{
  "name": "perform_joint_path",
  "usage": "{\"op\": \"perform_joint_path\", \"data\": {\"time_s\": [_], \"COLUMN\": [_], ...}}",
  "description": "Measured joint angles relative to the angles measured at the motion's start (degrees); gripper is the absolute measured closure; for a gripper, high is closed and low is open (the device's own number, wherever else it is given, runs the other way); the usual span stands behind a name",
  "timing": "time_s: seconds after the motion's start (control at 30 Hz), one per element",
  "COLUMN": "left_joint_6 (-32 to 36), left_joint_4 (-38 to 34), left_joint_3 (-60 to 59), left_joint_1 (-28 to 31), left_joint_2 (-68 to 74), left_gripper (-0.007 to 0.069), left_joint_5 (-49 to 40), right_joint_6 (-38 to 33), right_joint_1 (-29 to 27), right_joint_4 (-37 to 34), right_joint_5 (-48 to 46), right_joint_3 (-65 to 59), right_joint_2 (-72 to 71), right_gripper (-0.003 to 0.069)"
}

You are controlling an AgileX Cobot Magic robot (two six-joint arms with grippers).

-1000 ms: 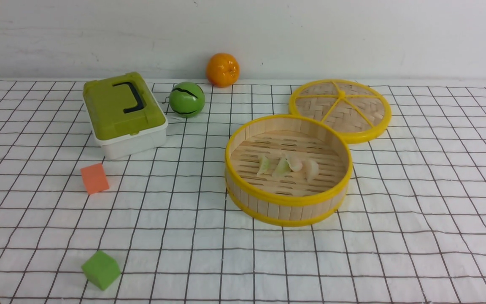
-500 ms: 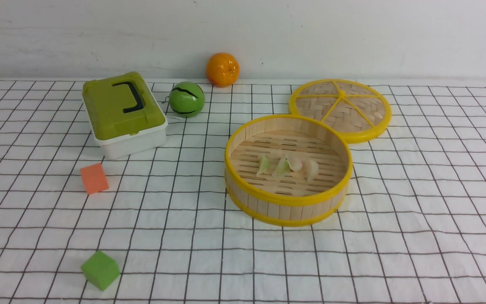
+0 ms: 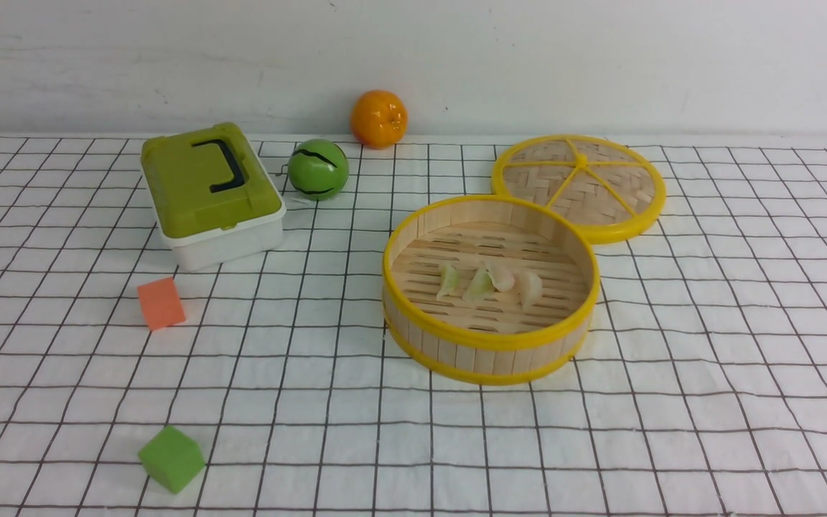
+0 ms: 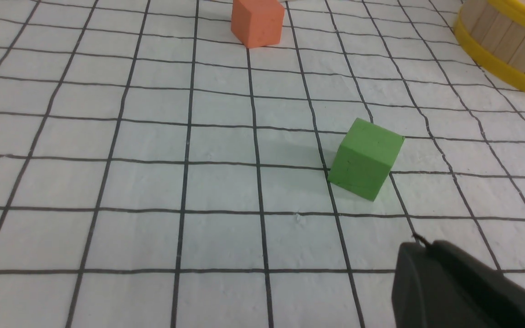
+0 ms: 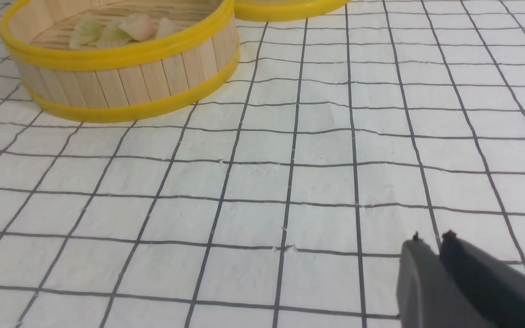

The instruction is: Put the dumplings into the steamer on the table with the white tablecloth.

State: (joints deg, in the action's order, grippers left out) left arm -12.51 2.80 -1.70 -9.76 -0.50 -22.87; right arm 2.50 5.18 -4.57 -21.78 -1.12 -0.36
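Observation:
The bamboo steamer [image 3: 491,345] with yellow rims stands right of the table's middle on the white grid tablecloth [image 3: 708,359]. Several dumplings lie in a row on its slatted floor: two pale green ones [image 3: 448,280] on the left and pinkish-white ones [image 3: 528,287] on the right. They also show in the right wrist view [image 5: 107,29]. Neither arm shows in the front view. My left gripper [image 4: 419,243] is shut and empty, low over the cloth near the green cube. My right gripper [image 5: 431,239] is shut and empty, over bare cloth apart from the steamer [image 5: 121,77].
The flat woven lid [image 3: 578,185] lies behind the steamer, touching it. A green-lidded box [image 3: 209,190], a green ball [image 3: 318,169] and an orange [image 3: 379,118] stand at the back left. An orange cube [image 3: 161,303] and a green cube [image 3: 171,458] lie at the front left.
A dark bit of the left arm at the front view's bottom left corner has gone out of view. Nothing else has moved.

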Motion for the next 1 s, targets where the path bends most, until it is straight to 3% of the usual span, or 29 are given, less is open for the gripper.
{"op": "perform_joint_path", "data": {"time_s": [1.0], "left_joint_6": [0.0], "left_joint_4": [0.0], "left_joint_3": [0.05], "left_joint_1": [0.0], "left_joint_2": [0.0], "left_gripper": [0.0637], "left_joint_5": [-0.02], "right_joint_6": [0.0], "right_joint_1": [0.0], "right_joint_4": [-0.07], "right_joint_5": [0.0], "right_joint_3": [0.0], "right_joint_2": [0.0], "right_gripper": [0.0559]}}
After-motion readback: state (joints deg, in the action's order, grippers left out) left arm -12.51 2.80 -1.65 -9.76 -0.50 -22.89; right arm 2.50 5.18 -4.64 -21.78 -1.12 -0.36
